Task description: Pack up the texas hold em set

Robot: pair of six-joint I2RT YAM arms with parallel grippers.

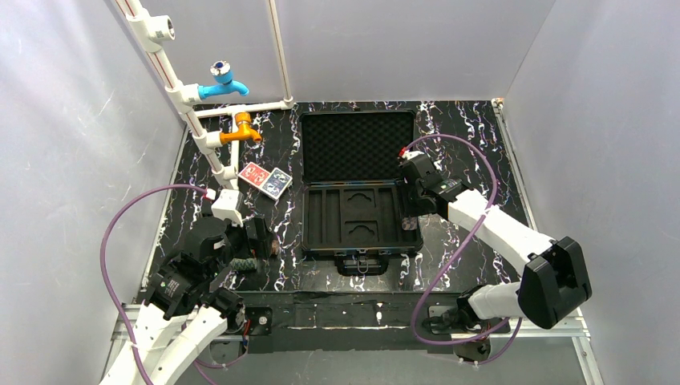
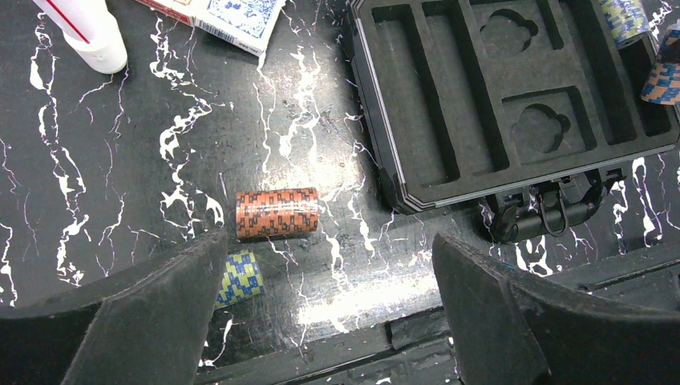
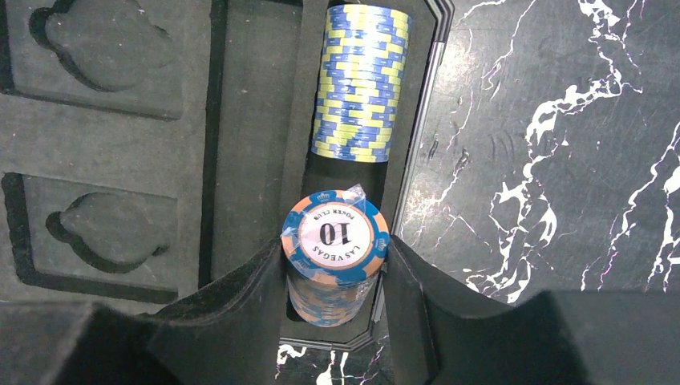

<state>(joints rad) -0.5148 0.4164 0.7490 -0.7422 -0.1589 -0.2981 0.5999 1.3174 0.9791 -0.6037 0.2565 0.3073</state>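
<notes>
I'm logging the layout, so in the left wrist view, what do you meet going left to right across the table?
White pipe end → orange chip roll → black briefcase.

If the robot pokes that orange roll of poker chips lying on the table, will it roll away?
Probably. The orange roll of poker chips lies on its round side on the smooth black marbled table, so a nudge would likely set it rolling. Shiny wrap seems to bind the chips, so it should lift as one stiff piece, maybe slippery.
</notes>
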